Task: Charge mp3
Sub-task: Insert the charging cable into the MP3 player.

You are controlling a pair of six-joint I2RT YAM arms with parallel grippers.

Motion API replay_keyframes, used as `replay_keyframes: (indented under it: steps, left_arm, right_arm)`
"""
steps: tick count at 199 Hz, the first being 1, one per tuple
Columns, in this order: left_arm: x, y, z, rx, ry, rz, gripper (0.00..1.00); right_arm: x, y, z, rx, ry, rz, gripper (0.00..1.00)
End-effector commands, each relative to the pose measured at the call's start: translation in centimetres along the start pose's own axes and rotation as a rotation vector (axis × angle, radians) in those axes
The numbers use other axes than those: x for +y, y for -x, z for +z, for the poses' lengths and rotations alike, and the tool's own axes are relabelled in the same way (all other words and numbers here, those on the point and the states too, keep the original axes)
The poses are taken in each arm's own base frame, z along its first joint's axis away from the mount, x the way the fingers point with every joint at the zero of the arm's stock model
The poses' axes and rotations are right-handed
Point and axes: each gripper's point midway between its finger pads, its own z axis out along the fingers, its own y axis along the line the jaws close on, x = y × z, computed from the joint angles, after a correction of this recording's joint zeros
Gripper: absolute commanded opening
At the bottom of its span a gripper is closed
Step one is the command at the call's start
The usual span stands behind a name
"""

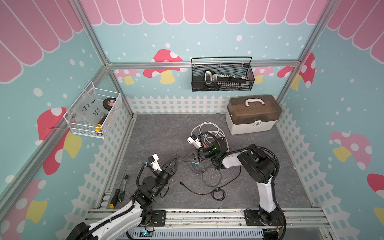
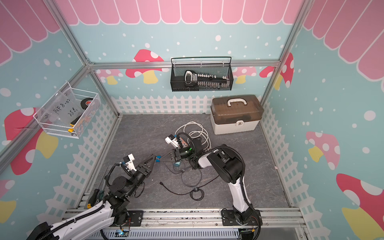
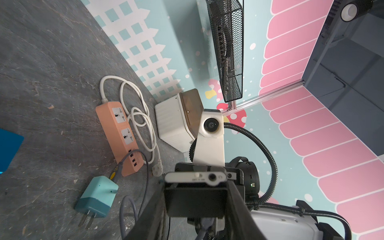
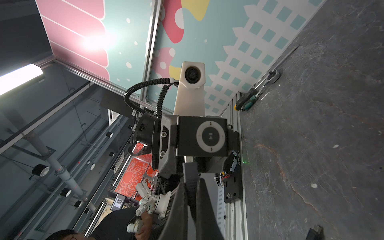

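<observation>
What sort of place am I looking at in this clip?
Probably a staged robot cell in a lab, dressed as a playful workshop corner. It has printed mushroom wallpaper on an aluminium frame, a toolbox on the floor, and a wall basket holding tools.

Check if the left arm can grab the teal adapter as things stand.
Probably not yet: the left gripper is shut on the mp3, and the right gripper, holding the cable plug, hangs partly over the teal adapter on the mat.
</observation>
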Motion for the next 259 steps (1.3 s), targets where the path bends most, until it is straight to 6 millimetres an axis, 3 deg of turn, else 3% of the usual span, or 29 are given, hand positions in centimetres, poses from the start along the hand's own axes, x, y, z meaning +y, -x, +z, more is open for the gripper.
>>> replay_keyframes:
  steps: [1,93,191,259]
  left_arm:
    - [-0.1,-5.0,-1.2,0.245,-0.063,0.045,0.00]
    - [1.1,-6.3,-1.3,0.317,-0.027,0.112,0.00]
    - [-1.9,-8.9,-1.8,0.476,-0.175,0.126,0.00]
    - [-2.3,-9.5,-1.6,0.506,-0.202,0.124,0.00]
  right_arm:
    - [2.3,3.7,-0.5,-0.122,0.009,-0.039,0.00]
    - [4.8,4.1,-0.4,-0.130,0.028,-0.033,0.00]
    - [3.7,4.4,0.0,-0.087,0.016,-0.007,0.00]
    - [3.3,4.6,-0.7,-0.081,-0.005,-0.018,0.02]
